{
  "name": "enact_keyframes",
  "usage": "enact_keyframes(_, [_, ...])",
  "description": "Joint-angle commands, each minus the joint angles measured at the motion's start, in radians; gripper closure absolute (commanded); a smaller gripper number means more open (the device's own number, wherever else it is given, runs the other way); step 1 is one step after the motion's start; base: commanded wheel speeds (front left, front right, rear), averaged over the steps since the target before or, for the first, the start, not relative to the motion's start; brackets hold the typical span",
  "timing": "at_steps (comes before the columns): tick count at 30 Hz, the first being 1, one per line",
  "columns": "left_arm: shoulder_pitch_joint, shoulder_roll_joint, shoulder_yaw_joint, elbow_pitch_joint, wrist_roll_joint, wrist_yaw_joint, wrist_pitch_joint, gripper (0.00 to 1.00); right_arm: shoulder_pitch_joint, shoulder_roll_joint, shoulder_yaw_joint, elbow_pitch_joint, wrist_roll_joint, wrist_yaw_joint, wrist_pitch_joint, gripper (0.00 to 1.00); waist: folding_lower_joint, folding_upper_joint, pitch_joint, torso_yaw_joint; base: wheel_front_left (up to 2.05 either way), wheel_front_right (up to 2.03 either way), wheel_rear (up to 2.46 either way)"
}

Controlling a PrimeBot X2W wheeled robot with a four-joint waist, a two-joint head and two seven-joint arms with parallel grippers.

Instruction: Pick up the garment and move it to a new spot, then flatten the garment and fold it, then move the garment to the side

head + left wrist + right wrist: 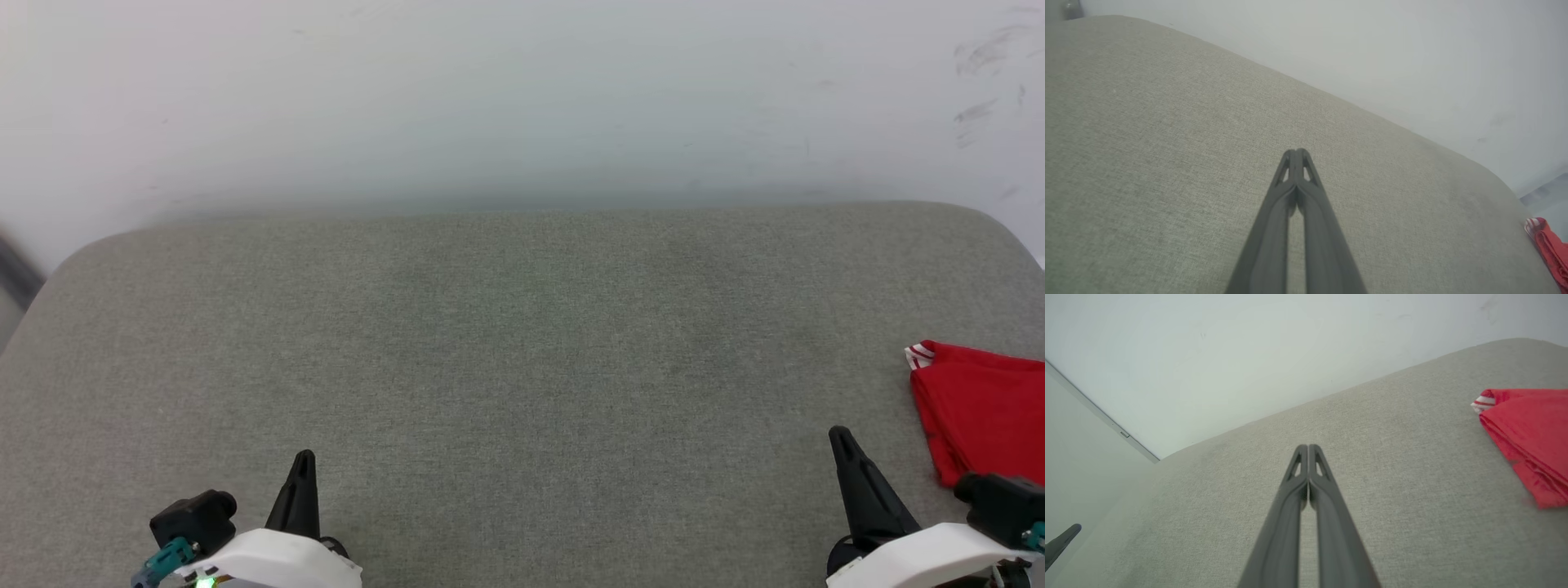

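**Garment** (pixel 980 408): red, folded into a compact stack, with striped trim at its far left corner. It lies at the right edge of the grey fabric tabletop (pixel 522 343). The frame cuts it off, so its right half cannot be judged.

**Left gripper** (pixel 303 461): near left, fingers pressed together, holding nothing.

**Right gripper** (pixel 842 445): fingers pressed together and empty, just left of the garment and apart from it.

**Step, as judged:** placement at the side, apparently complete. Any correction suits the right gripper: open the fingers, pinch all layers at the near edge, then lift rather than drag.
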Motion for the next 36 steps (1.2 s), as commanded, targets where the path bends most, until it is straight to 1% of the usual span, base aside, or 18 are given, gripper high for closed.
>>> enact_keyframes(1, [-0.033,-0.004,0.02,-0.012,-0.043,-0.011,0.011,1.0,-0.033,-0.01,-0.001,-0.003,0.057,0.0,0.002,1.0,0.0,0.0,0.001,0.0,0.0,0.0,0.0])
enact_keyframes(16, [-0.051,-0.034,0.079,-0.008,-0.235,-0.054,0.07,1.0,-0.072,-0.017,-0.007,0.046,0.3,0.0,0.009,1.0,0.0,0.0,0.006,0.004,0.0,0.0,0.0])
enact_keyframes(17, [-0.051,-0.034,0.079,-0.008,-0.235,-0.054,0.07,1.0,-0.072,-0.017,-0.007,0.046,0.3,0.0,0.009,1.0,0.0,0.0,0.006,0.004,0.0,0.0,0.0])
enact_keyframes(36, [-0.071,-0.065,0.142,-0.003,-0.438,-0.099,0.133,1.0,-0.115,-0.02,-0.019,0.098,0.553,0.0,0.021,1.0,0.0,0.0,0.012,0.008,0.0,0.0,0.0])
